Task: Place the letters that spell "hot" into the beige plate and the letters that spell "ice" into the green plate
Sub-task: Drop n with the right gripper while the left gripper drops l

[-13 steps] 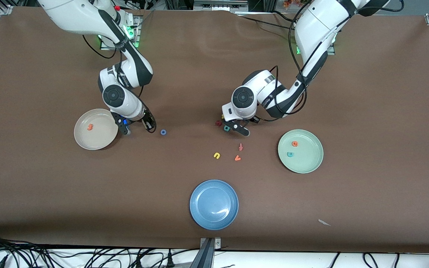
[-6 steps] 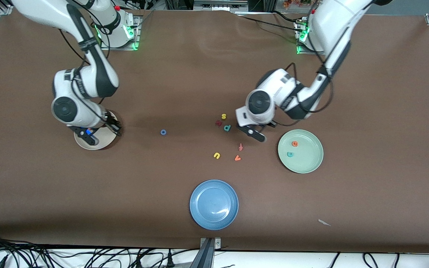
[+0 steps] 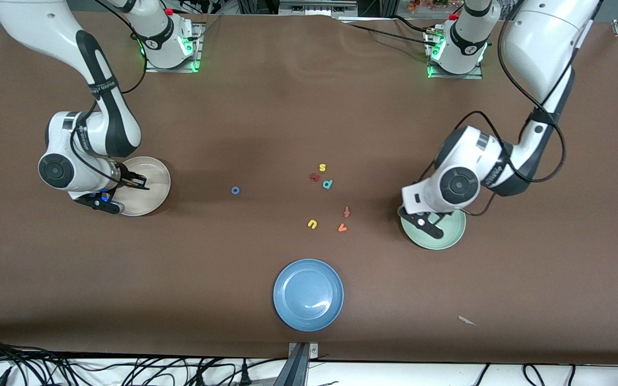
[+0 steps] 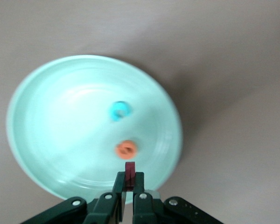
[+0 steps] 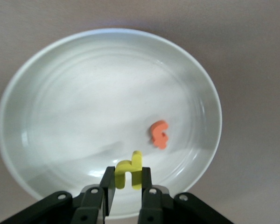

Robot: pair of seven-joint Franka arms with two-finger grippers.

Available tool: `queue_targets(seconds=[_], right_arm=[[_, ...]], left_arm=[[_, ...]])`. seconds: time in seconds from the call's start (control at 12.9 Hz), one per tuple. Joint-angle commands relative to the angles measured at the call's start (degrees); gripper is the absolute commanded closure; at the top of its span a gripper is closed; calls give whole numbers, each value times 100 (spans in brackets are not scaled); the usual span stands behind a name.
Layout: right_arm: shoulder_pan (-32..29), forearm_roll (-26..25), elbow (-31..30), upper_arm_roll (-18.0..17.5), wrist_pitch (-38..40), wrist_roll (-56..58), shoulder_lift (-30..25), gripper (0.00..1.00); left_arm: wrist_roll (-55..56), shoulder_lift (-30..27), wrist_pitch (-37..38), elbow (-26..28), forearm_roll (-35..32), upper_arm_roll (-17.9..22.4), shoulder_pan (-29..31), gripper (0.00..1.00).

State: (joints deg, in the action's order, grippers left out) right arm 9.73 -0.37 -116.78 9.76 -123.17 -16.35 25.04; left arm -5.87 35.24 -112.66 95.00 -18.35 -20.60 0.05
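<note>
I have both arms reaching out from their bases and bent down toward the table at opposite ends. My right gripper (image 5: 127, 184) hangs over the beige plate (image 3: 153, 187) at the right arm's end, its fingers (image 5: 107, 186) pointing down and clamped on the yellow "h" (image 5: 129, 170). My left gripper (image 4: 129, 189) hangs over the green plate (image 3: 448, 238) at the left arm's end, wrist turned down, its fingers (image 4: 119, 186) pinched tight on the maroon "i" (image 4: 129, 173).
</note>
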Motion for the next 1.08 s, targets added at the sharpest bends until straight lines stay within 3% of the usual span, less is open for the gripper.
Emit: queue_targets(seconds=[0.0,0.15,0.23,0.31,0.39,0.46,0.7,0.85,1.01], right_arm=[[20,28,-21,0,-50,202,45,80],[29,37,-47,-9,-23,184,27,77],[29,46,-56,-9,-23,184,27,77],[29,46,-47,-18,-23,184,19,67],[29,63,-47,-18,-23,184,18,22],[29,72,-30,-18,-23,167,-8,0],[90,90,329,-236,396,70,-245,0],[90,125,934,-658,906,35,-237,0],[99,125,1235,-1062,891,35,-219,0]], left_arm=[[-168,509,-106,-394,-405,126,73,100],[-168,642,-615,-395,-441,144,135,100],[-168,642,-634,-395,-441,205,144,63],[-177,590,-634,-395,-450,232,179,4],[-151,529,-626,-403,-389,206,266,0],[-99,450,-600,-412,-353,189,276,0],[-89,46,-118,-412,-161,162,259,0],[-81,-305,94,-412,496,171,276,0],[-72,-683,384,-456,736,180,294,0]])
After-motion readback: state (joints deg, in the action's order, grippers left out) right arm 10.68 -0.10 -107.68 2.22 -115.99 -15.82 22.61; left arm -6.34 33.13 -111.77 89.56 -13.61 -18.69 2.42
